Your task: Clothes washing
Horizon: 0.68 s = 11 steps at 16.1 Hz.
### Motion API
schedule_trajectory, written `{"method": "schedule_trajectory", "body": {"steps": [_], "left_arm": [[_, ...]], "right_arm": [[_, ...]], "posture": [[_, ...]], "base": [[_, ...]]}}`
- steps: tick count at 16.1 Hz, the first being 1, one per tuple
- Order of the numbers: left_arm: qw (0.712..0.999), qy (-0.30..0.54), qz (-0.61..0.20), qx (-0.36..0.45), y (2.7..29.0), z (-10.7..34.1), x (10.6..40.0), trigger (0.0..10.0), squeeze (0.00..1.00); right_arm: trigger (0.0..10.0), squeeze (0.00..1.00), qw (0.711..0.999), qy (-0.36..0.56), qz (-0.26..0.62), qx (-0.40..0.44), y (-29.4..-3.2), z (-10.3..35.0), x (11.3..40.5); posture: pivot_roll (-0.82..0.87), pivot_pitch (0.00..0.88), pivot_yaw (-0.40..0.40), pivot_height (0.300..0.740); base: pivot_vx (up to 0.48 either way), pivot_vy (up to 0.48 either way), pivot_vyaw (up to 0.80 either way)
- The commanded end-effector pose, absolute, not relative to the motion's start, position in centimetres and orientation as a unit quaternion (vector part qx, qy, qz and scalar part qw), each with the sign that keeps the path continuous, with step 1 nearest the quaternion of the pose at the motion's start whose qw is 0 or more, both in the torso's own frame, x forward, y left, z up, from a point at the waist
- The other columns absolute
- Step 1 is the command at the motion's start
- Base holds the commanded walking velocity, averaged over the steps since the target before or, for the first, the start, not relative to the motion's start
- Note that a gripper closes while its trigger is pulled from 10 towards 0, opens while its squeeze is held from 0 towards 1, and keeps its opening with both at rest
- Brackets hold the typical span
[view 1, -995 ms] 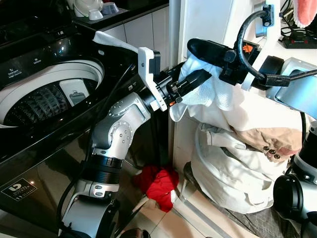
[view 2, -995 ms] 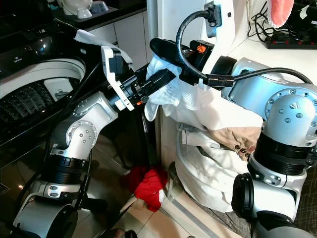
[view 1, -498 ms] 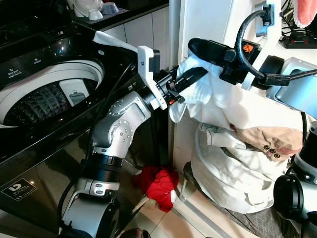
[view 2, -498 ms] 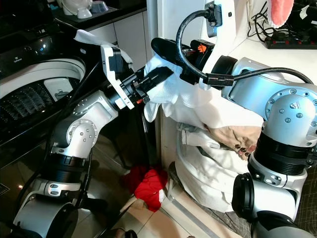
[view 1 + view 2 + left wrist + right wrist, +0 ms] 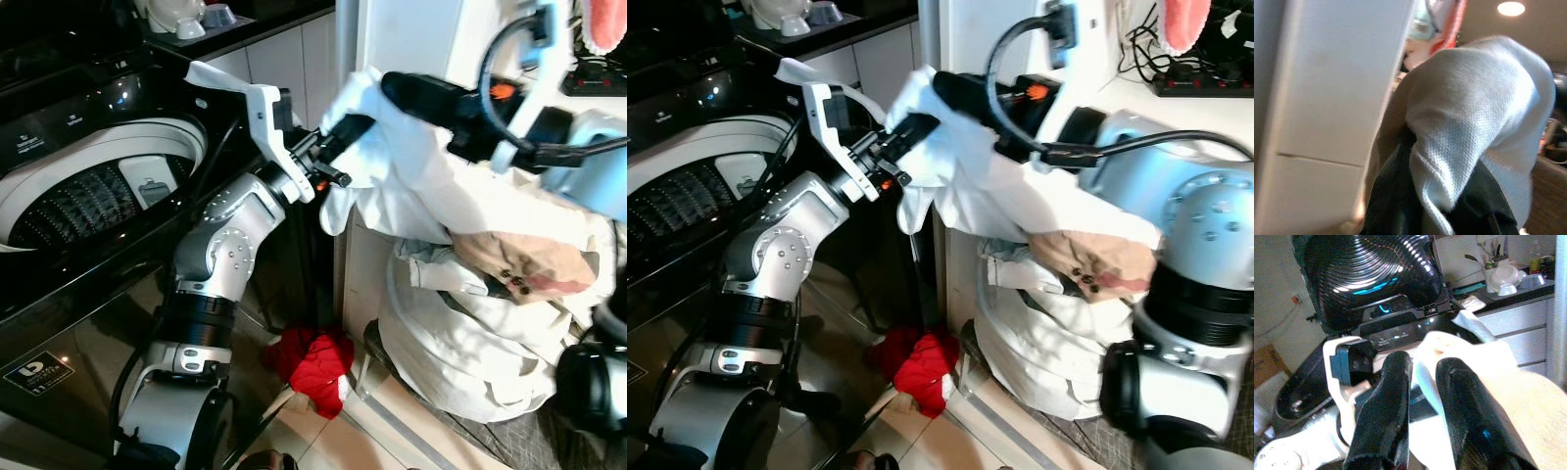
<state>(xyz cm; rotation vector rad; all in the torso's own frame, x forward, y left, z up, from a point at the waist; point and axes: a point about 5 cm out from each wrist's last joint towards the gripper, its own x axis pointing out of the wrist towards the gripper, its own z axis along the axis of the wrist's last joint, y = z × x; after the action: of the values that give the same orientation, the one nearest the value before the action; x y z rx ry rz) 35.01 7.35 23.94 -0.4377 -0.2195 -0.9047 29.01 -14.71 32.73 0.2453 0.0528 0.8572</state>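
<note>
White garment (image 5: pixel 411 176) lifted toward washing machine (image 5: pixel 88 186), left gripper (image 5: pixel 338 137) (image 5: pixel 1422 382) clamping it, tiled floor (image 5: pixel 323 431)

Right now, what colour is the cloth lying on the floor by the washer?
Red. The crumpled cloth shows best in the left eye view.

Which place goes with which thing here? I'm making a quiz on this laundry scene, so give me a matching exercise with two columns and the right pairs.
Things:
1. white shirt
2. red cloth
3. washing machine
4. white laundry bag

Places or states:
A. lying on the floor beside the washer
B. held up by the left gripper
C. lid open, drum showing, at the robot's left
D. standing on the floor under the lifted garment, full of clothes

Pairs: 1-B, 2-A, 3-C, 4-D
</note>
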Motion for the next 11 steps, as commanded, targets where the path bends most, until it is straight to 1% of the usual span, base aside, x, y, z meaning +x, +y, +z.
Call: {"method": "schedule_trajectory", "body": {"steps": [1, 2, 3, 4, 5, 6, 8, 9, 10, 11], "left_arm": [[0.889, -0.141, -0.401, -0.171, 8.7, 26.0, 36.1, 0.0, 0.0], [0.906, -0.159, -0.369, -0.129, 10.0, 27.5, 37.3, 0.0, 0.0], [0.923, -0.182, -0.331, -0.08, 11.2, 29.5, 38.5, 0.0, 0.0], [0.933, -0.206, -0.291, -0.043, 12.3, 31.6, 39.3, 0.0, 0.0], [0.943, -0.26, -0.206, 0.027, 14.4, 36.3, 40.0, 0.0, 0.0], [0.934, -0.323, -0.123, 0.085, 16.2, 40.9, 39.5, 0.0, 0.0], [0.91, -0.388, -0.024, 0.143, 17.9, 45.2, 38.2, 0.0, 0.0], [0.904, -0.379, 0.04, 0.192, 18.8, 45.3, 38.4, 0.0, 0.0], [0.907, -0.366, 0.051, 0.2, 19.0, 44.7, 38.8, 0.0, 0.0], [0.926, -0.306, 0.063, 0.209, 19.3, 42.0, 40.1, 0.0, 0.0]], "right_arm": [[10.0, 1.0, 0.913, 0.001, 0.396, 0.098, -15.9, 33.5, 28.6], [10.0, 1.0, 0.921, -0.006, 0.38, 0.084, -16.7, 33.8, 28.5], [10.0, 0.24, 0.924, -0.01, 0.375, 0.075, -17.3, 34.0, 28.3], [10.0, 0.0, 0.926, -0.012, 0.372, 0.067, -17.6, 34.1, 28.2], [10.0, 0.0, 0.928, -0.013, 0.368, 0.059, -17.8, 34.1, 28.1], [10.0, 0.0, 0.928, -0.012, 0.368, 0.055, -17.7, 34.0, 28.0], [10.0, 0.0, 0.928, -0.009, 0.37, 0.047, -17.1, 33.5, 27.9], [10.0, 0.0, 0.928, -0.008, 0.371, 0.045, -16.5, 32.8, 27.8], [10.0, 0.0, 0.927, -0.006, 0.372, 0.044, -16.2, 32.6, 27.8], [10.0, 0.0, 0.922, 0.006, 0.383, 0.047, -15.3, 31.7, 27.5]], "posture": [[-0.1, 0.0, 0.098, 0.74], [-0.09, 0.0, 0.092, 0.74], [-0.09, 0.0, 0.09, 0.74], [-0.09, 0.0, 0.09, 0.74], [-0.09, 0.0, 0.093, 0.74], [-0.09, 0.0, 0.106, 0.74], [-0.1, 0.0, 0.123, 0.74], [-0.11, 0.0, 0.134, 0.74], [-0.12, 0.0, 0.142, 0.74], [-0.13, 0.0, 0.147, 0.74]], "base": [[0.0, 0.0, 0.0], [0.0, 0.0, 0.0], [0.0, 0.0, 0.0], [0.0, 0.0, 0.0], [0.0, 0.0, 0.0], [0.0, 0.0, 0.0], [0.0, 0.0, 0.0], [0.0, 0.0, 0.0], [0.0, 0.0, 0.0], [0.0, 0.0, 0.0]]}}
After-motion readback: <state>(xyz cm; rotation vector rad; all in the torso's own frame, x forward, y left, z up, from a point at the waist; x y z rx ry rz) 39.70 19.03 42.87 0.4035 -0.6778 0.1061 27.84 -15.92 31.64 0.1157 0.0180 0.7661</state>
